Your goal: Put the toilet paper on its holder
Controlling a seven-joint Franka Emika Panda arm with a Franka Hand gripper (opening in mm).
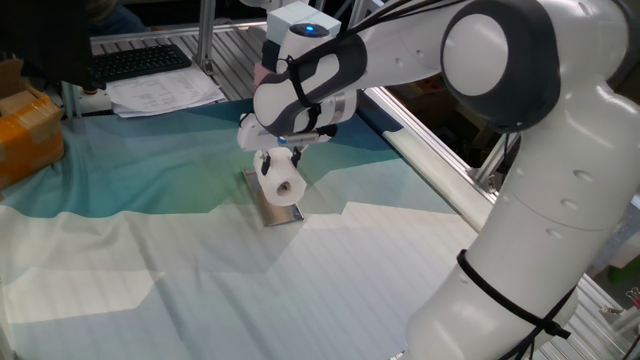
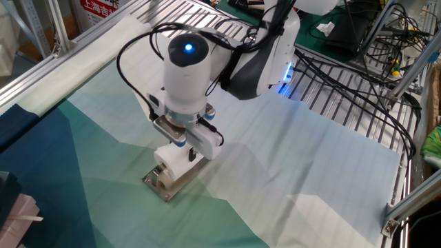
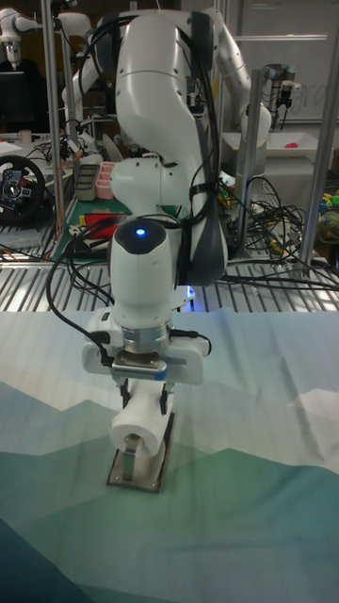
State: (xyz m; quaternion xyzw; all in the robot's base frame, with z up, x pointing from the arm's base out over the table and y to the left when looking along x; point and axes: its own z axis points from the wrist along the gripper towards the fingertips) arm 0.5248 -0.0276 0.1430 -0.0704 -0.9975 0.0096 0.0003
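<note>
Toilet paper (image 3: 139, 426) over holder (image 3: 135, 469)

A teal-and-white patterned cloth (image 1: 150, 280) covers the counter; a black keyboard (image 1: 140, 62), loose papers (image 1: 165, 92) and tangled black cables (image 2: 358, 62) lie around.

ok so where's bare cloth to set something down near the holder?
Free: the pale striped cloth in front of the grey metal holder, toward the camera. Crowded: the holder itself, with the white toilet paper roll in the gripper over it.
</note>
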